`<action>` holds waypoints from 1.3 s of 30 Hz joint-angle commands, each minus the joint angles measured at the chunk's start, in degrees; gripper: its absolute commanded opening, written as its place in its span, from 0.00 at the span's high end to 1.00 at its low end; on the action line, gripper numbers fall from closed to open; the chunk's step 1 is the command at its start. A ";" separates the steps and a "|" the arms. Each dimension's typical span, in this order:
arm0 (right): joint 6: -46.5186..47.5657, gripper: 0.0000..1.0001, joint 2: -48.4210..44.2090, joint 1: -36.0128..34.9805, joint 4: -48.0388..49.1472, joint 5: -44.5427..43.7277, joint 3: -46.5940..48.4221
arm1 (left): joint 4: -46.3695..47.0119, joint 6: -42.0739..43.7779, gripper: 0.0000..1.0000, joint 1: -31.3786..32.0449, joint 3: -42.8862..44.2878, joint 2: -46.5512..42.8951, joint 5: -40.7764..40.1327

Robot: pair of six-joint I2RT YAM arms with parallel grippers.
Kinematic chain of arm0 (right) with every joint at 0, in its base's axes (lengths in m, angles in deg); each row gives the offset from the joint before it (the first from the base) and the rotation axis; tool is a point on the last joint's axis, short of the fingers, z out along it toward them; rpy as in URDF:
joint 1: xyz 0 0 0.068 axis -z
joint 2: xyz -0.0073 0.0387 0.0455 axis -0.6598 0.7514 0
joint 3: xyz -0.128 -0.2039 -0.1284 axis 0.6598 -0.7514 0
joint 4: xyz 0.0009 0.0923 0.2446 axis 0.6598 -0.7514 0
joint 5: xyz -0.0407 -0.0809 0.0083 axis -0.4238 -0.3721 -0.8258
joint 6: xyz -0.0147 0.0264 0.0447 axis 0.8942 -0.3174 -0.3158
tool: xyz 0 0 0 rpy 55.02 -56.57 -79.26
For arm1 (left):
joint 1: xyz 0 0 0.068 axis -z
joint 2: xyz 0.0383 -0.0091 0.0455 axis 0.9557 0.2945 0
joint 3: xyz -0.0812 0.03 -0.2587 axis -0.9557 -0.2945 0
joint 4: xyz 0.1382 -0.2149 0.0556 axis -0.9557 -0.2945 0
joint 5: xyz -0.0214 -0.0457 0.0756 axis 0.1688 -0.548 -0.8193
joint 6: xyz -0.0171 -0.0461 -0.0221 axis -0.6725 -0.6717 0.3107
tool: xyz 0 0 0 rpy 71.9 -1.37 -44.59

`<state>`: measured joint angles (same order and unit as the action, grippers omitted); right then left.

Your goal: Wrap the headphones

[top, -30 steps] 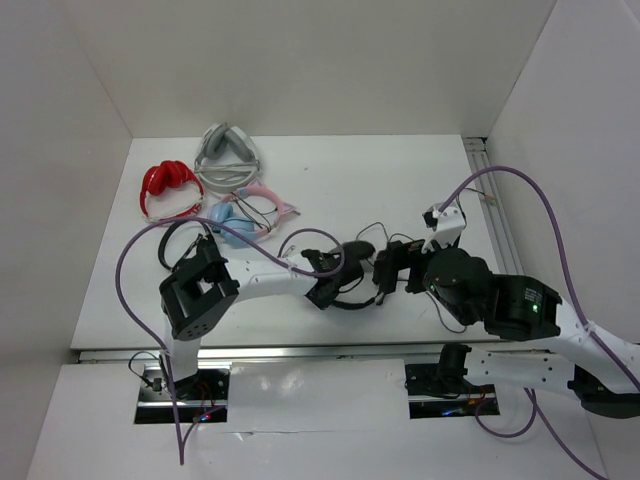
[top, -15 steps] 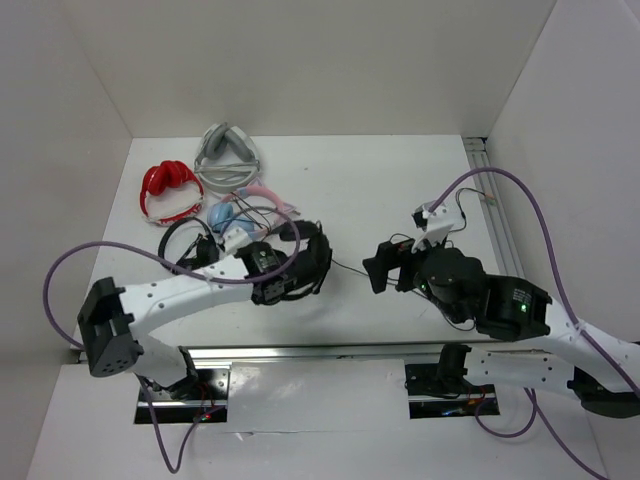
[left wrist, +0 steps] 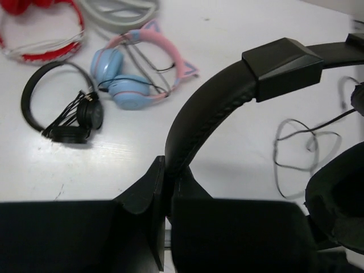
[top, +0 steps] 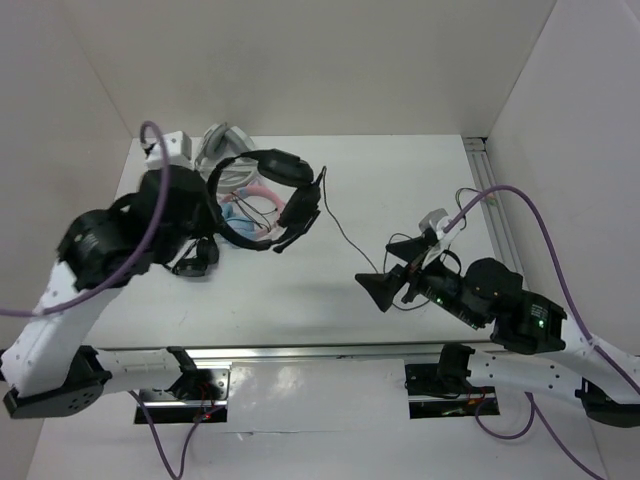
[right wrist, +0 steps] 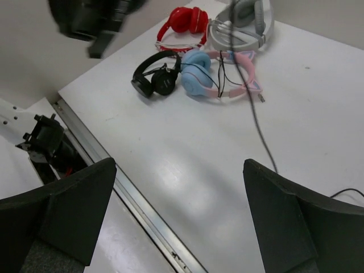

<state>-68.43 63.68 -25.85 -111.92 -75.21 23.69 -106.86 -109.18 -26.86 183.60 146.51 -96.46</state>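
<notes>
The large black headphones [top: 283, 168] hang in the air over the back left of the table. My left gripper [top: 218, 213] is shut on their wide band [left wrist: 210, 108]. One padded ear cup [left wrist: 341, 193] shows at the right of the left wrist view. Their thin black cable [top: 345, 238] trails down to the table and loops near my right gripper [top: 393, 270]; the loops also show in the left wrist view [left wrist: 301, 142]. The right gripper [right wrist: 179, 187] is open and empty high above the table, a little right of the middle. The cable [right wrist: 253, 114] passes beyond it, not between the jaws.
On the table at back left lie a red pair [right wrist: 182, 25], a grey pair [right wrist: 244, 25], a pink-and-blue pair [right wrist: 216, 71] and a small thin-banded black pair [right wrist: 153, 74]. A metal rail [top: 300, 350] runs along the near edge. White walls enclose the table.
My left gripper has lifted the headphones from the table's middle up and to the back left. The cable now stretches out behind them. My right gripper has moved only a little.
</notes>
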 commanded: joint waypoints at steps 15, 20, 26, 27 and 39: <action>5.95 0.02 11.46 0.51 34.33 0.63 -9.07 | 2.38 11.82 1.00 -1.02 9.92 -5.87 22.65; 5.95 0.20 13.31 1.64 39.25 0.63 -12.32 | 2.91 9.10 1.00 -1.02 10.97 -7.80 22.66; 0.34 0.32 11.03 16.57 43.30 20.38 -17.68 | 2.91 3.91 1.00 -1.02 11.77 -10.35 17.82; -0.45 0.35 11.81 18.60 43.91 23.02 -18.29 | 2.91 3.39 1.00 -1.02 11.77 -10.35 17.82; -4.85 0.30 18.23 29.78 50.42 39.04 -22.34 | 6.25 -0.92 1.00 -1.02 10.90 -12.20 17.65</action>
<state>-71.66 81.34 3.68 -67.29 -40.48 2.46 -106.88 -106.73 -27.60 194.35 134.51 -77.75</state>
